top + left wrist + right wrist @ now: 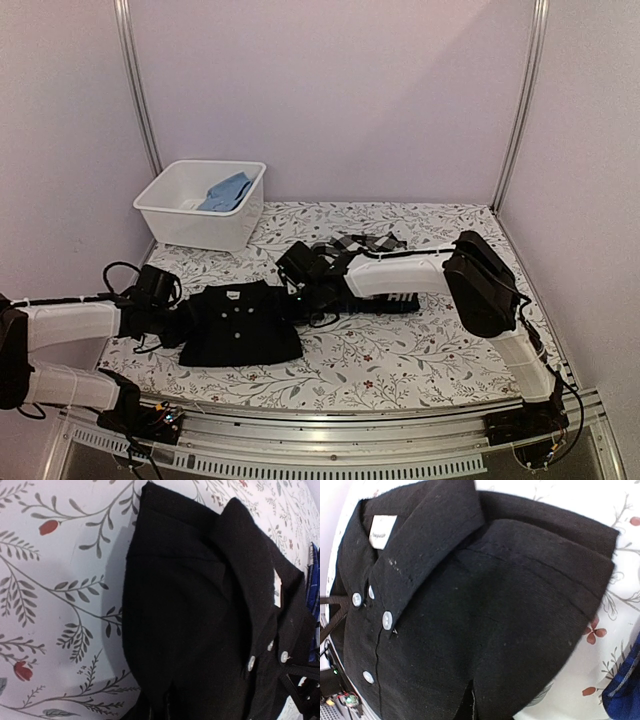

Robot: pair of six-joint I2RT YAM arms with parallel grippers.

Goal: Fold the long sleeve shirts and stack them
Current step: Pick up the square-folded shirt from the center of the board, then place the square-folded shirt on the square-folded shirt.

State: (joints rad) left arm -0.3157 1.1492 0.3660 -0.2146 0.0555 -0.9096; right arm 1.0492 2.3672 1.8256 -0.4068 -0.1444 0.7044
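**Both Grippers Held the Black Shirt**

Closest to me, the black shirt (240, 322) lay flat on the flowery table (400, 365), buttons up. My left gripper (183, 320) had its jaws pressed together on the shirt's left edge. My right gripper (297, 288) pinched the cloth by the right shoulder.

I think this was a folding step. To do it well, I had to lift both sides to the same height, go slowly, and not let the cloth bunch up.

Further back, the checked shirt (365, 243) lay folded behind my right arm. Farthest away stood the white bin (160, 215) with a blue cloth (226, 192) inside.
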